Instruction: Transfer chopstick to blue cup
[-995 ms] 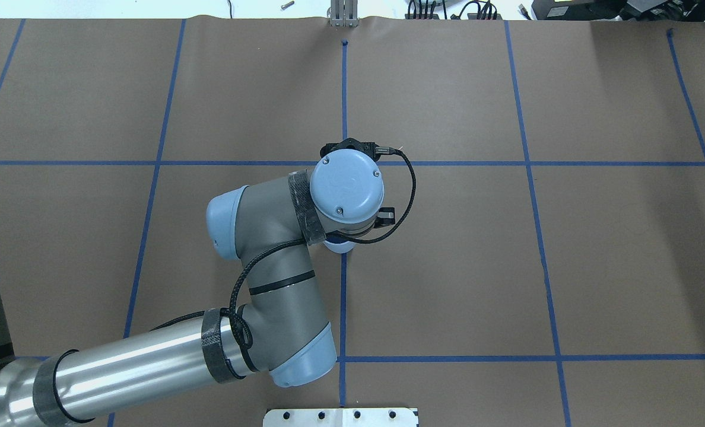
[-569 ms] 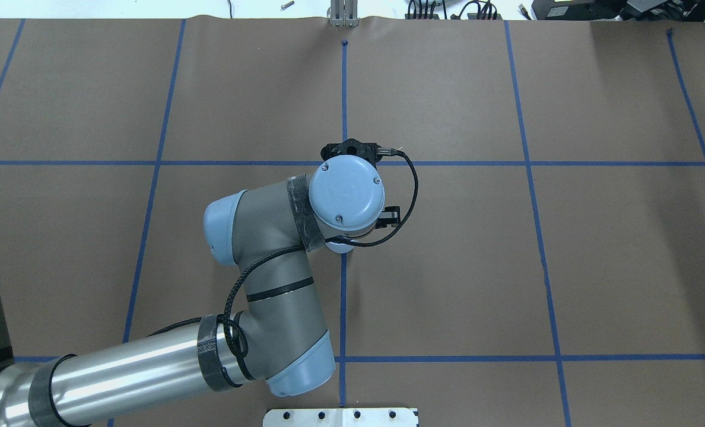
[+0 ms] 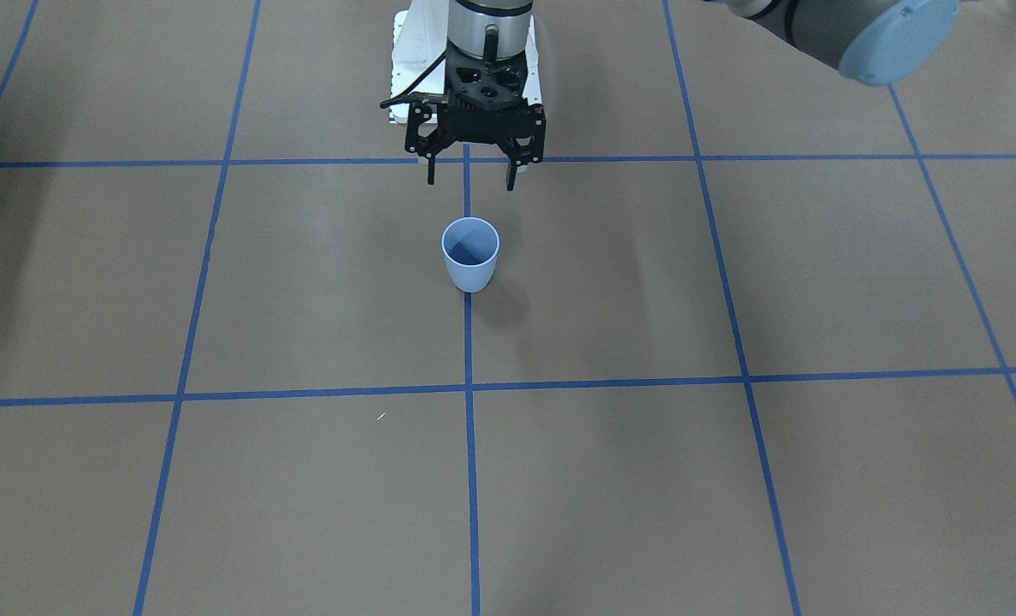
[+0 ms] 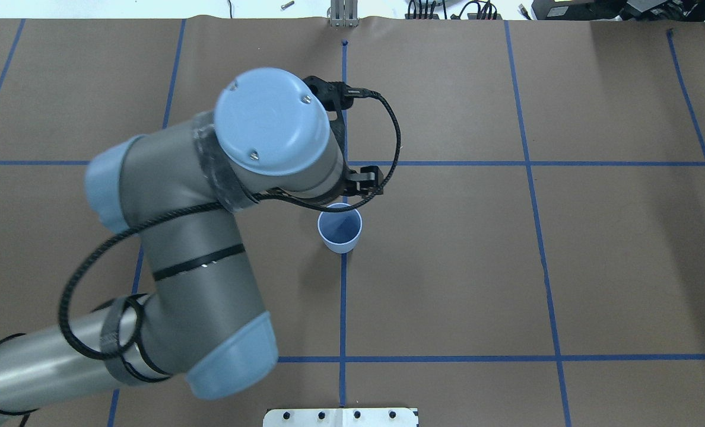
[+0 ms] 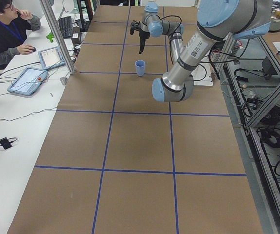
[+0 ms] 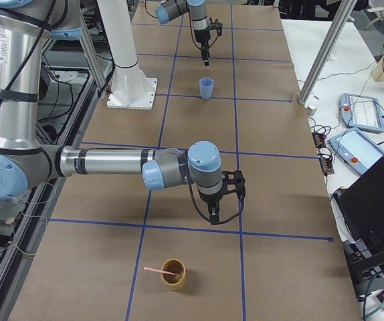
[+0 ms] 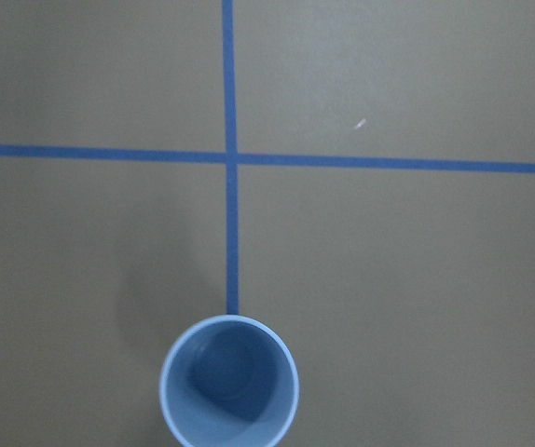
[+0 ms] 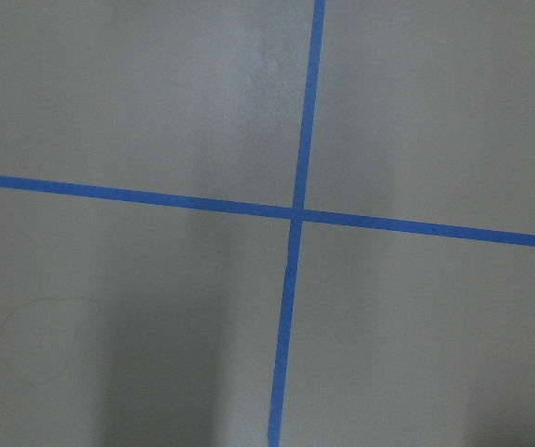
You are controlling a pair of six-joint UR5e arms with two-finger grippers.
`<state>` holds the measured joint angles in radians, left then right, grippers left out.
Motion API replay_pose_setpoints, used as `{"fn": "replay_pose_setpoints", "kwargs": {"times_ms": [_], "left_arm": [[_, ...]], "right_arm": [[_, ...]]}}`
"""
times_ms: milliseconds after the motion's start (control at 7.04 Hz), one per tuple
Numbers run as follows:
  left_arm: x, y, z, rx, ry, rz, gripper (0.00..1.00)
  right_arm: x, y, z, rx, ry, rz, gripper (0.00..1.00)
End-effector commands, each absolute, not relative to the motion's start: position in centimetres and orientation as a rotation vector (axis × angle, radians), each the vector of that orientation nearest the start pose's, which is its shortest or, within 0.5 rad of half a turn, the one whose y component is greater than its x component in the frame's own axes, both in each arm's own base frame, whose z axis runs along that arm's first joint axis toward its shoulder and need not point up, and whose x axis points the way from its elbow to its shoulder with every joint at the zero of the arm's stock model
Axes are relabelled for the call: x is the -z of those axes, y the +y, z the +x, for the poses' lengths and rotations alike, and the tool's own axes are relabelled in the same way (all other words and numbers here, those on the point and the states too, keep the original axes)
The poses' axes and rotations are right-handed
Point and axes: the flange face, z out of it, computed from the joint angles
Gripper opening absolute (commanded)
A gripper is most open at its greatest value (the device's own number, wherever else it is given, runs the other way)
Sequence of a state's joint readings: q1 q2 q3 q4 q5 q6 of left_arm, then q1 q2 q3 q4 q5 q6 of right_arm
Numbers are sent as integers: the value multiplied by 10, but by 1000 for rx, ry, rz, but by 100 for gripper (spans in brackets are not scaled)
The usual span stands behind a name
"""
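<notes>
The blue cup (image 3: pixel 470 254) stands upright and empty on a blue tape line; it also shows in the overhead view (image 4: pixel 340 228) and the left wrist view (image 7: pixel 229 384). My left gripper (image 3: pixel 470 181) hangs open and empty above it, slightly toward the robot. One pale pink chopstick (image 6: pixel 157 269) leans in a small brown cup (image 6: pixel 173 277) near the table's right end. My right gripper (image 6: pixel 222 210) hovers a little beyond that brown cup; I cannot tell whether it is open. The right wrist view shows only brown paper and a tape cross.
The white robot base plate (image 6: pixel 132 93) sits at the table's robot side. An operator (image 5: pixel 3 27) sits at a side bench with tablets (image 5: pixel 30 80). An aluminium post (image 6: pixel 326 50) stands at the table's far edge.
My left arm has risen and drawn back from the cup. The wrist that covered the cup now sits higher and further left, and the cup's mouth is uncovered.
</notes>
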<state>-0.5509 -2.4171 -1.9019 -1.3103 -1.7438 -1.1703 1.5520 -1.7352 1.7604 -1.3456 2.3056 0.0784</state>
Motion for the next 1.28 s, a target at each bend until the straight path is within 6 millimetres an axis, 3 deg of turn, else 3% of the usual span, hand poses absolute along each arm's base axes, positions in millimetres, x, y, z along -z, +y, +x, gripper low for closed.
{"fn": "replay_pose_setpoints", "kwargs": {"times_ms": [0, 284, 569, 853, 995, 1137], "left_arm": [[-135, -491, 343, -75, 777, 334, 98], [-202, -541, 250, -229, 709, 354, 98], [-276, -563, 161, -300, 623, 356, 98], [-339, -574, 58, -171, 584, 295, 98], [-429, -586, 38, -169, 554, 142, 98], [-494, -600, 9, -177, 558, 53, 98]], "right_arm": [[-640, -406, 85, 48, -730, 213, 100], [-676, -349, 117, 77, -720, 219, 100], [-709, -301, 136, 152, -668, 212, 100], [-740, -265, 144, 185, -592, 148, 100], [-753, -262, 146, 180, -605, 135, 100], [-757, -270, 149, 171, -615, 113, 99]]}}
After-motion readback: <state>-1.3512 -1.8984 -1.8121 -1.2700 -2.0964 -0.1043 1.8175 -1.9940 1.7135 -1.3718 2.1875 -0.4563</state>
